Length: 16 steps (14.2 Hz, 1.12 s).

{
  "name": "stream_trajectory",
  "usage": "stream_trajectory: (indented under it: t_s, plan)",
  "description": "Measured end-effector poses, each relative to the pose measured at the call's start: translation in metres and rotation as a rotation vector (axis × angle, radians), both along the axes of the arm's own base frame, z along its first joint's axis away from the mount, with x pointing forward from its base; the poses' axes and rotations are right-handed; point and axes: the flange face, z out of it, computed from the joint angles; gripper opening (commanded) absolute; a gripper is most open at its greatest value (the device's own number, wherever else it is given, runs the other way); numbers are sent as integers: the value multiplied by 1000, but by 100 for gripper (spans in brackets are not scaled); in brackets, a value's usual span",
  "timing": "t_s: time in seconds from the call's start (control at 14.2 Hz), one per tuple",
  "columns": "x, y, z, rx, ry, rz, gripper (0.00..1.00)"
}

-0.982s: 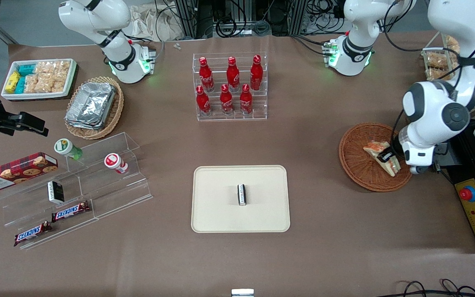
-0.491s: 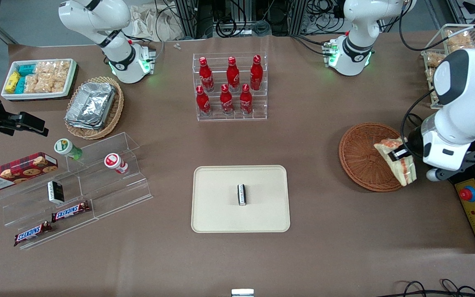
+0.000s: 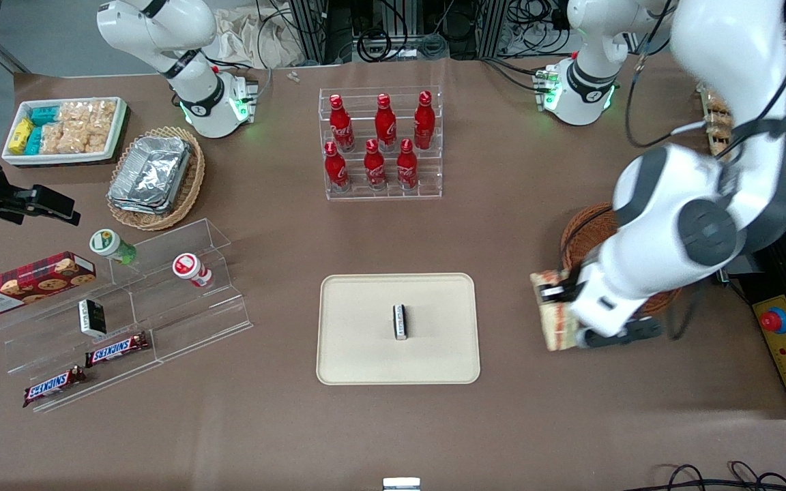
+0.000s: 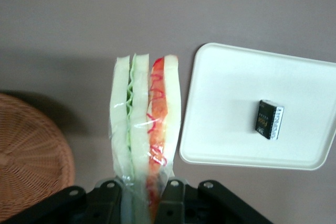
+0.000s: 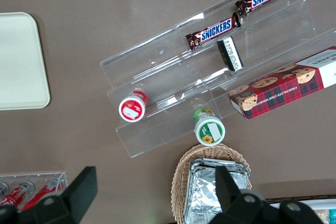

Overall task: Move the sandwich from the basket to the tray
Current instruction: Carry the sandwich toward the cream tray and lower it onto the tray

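From the front, the sandwich (image 3: 555,315) is being gripped by the closed gripper (image 3: 548,293), between basket (image 3: 580,228) and tray (image 3: 398,329). At the wrist, the sandwich (image 4: 145,129) is being pinched above the table, beside the tray (image 4: 231,103).

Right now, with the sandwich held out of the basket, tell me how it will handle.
Gripper holds the sandwich by one end, clear of the basket. It hangs straight, so probably fairly stiff. Soft layered bread probably squashes easily. Clear wrap may be slippery.
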Motion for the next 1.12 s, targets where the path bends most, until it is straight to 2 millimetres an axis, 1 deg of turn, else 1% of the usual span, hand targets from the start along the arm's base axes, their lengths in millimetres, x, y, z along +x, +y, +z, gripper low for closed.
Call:
stream_trajectory:
  t_s: [0.14, 0.28, 0.42, 0.49, 0.63, 0.91, 0.98, 1.05, 1.12]
  plan:
    - [9, -37, -53, 19, -14, -33, 0]
    - [12, -66, -103, -1, -37, -35, 0]
    - [13, -87, -142, -32, -58, -42, 0]
    - [11, -95, -156, -42, -62, -47, 0]
    - [9, -101, -173, -48, -57, -52, 0]
    - [6, -106, -181, -44, -43, -58, 1]
    - [4, -106, -184, -42, -36, -60, 5]
    - [1, -108, -190, -37, -26, -64, 13]
    - [-3, -110, -196, -33, -15, -68, 37]
